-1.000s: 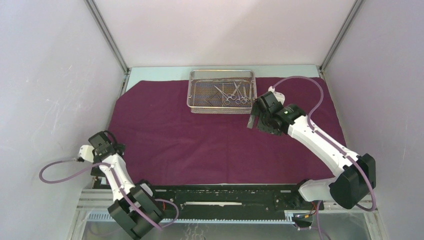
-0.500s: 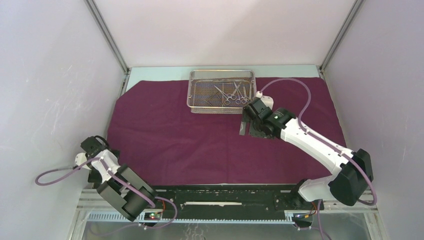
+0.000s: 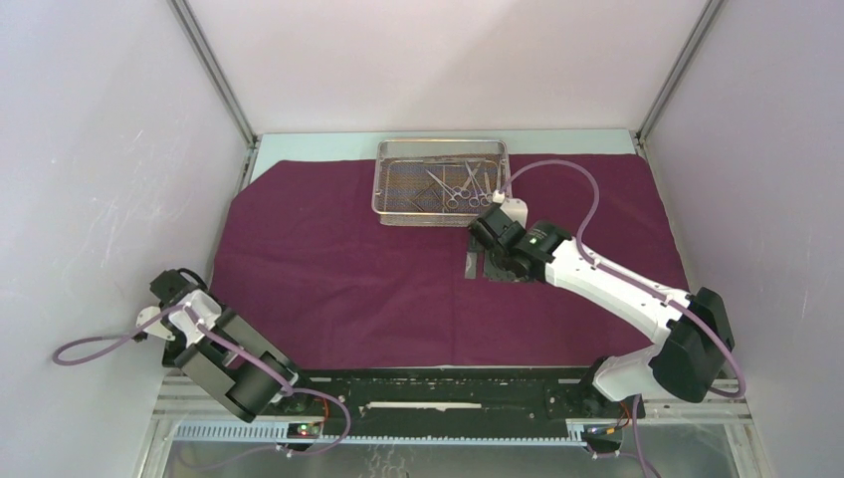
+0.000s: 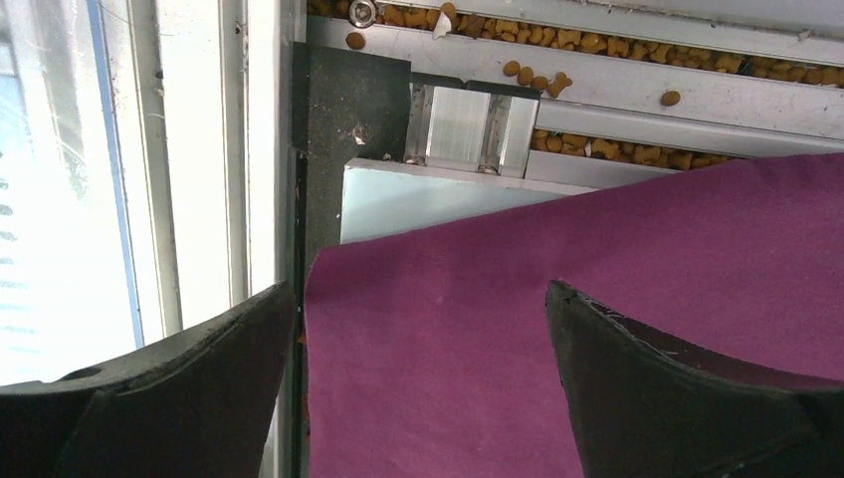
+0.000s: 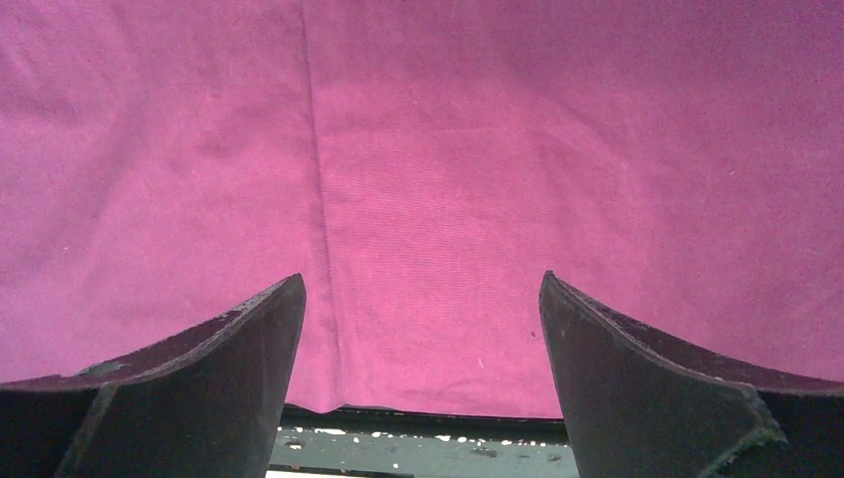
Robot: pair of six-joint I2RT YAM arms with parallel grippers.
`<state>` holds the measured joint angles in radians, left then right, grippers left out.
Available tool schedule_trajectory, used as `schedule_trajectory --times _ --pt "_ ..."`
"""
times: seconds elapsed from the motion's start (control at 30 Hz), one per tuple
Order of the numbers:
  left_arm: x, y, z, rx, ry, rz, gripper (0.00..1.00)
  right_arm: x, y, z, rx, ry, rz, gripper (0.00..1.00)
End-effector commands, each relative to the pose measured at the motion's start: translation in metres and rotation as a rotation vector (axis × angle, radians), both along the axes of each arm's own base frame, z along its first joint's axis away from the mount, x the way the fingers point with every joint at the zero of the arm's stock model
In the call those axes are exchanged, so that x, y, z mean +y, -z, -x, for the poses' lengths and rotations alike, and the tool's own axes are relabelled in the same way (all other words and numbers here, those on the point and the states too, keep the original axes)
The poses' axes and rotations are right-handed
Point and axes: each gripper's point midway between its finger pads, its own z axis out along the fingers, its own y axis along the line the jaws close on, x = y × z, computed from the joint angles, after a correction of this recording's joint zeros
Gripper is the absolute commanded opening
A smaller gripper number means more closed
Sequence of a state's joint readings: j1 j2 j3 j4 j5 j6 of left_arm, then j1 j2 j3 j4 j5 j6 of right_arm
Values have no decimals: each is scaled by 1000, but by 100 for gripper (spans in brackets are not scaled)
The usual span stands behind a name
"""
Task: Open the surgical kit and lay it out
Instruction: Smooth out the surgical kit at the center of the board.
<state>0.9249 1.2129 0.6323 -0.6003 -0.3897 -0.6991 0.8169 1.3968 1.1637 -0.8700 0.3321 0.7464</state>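
The maroon-purple cloth [image 3: 348, 259] lies spread flat over the table. On its far middle stands the silver wire-mesh tray [image 3: 398, 189], with the slim steel instruments [image 3: 463, 184] lying in its right half. My right gripper [image 3: 483, 263] hovers low over the cloth just in front of the tray's right corner. It is open and holds nothing; its wrist view shows only cloth [image 5: 448, 149] and a strip of the black rail between the fingers [image 5: 209, 378]. My left gripper [image 3: 167, 292] is at the cloth's near left corner [image 4: 478, 329]. It is open and empty, with one finger [image 4: 189, 388] beyond the cloth's edge.
A black rail [image 3: 438, 383] runs along the near edge between the arm bases. Grey enclosure walls stand on both sides and at the back. A metal frame channel [image 4: 597, 70] holding small brown crumbs runs beside the cloth's corner. Lilac cables loop from both wrists.
My right gripper has moved left and nearer, away from the tray's right end, over the cloth. My left arm has drawn back to the cloth's near left corner. Both stay open.
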Motion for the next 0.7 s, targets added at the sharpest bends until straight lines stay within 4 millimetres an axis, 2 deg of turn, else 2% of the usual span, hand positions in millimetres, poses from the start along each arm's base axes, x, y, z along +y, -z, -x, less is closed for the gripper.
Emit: schedule_trajectory --times 0.0,0.17,0.33,0.43,0.57,0.67 --pt "16 -6 -8 -24 6 -40 100 4 -6 -5 -45 19 -9 96" --pt "15 -1 -10 -39 10 -28 94 2 -7 -2 -52 23 3 96" --pt "12 4 -11 -43 18 -13 76 6 -7 4 -56 18 7 96" --pt "12 4 -14 -54 26 -14 60 8 -6 8 -56 16 14 96" --pt "12 0 -19 -82 53 -19 28 9 -4 13 -53 14 24 96" --pt "12 -6 -27 -104 86 -35 15 10 -6 14 -59 11 25 96"
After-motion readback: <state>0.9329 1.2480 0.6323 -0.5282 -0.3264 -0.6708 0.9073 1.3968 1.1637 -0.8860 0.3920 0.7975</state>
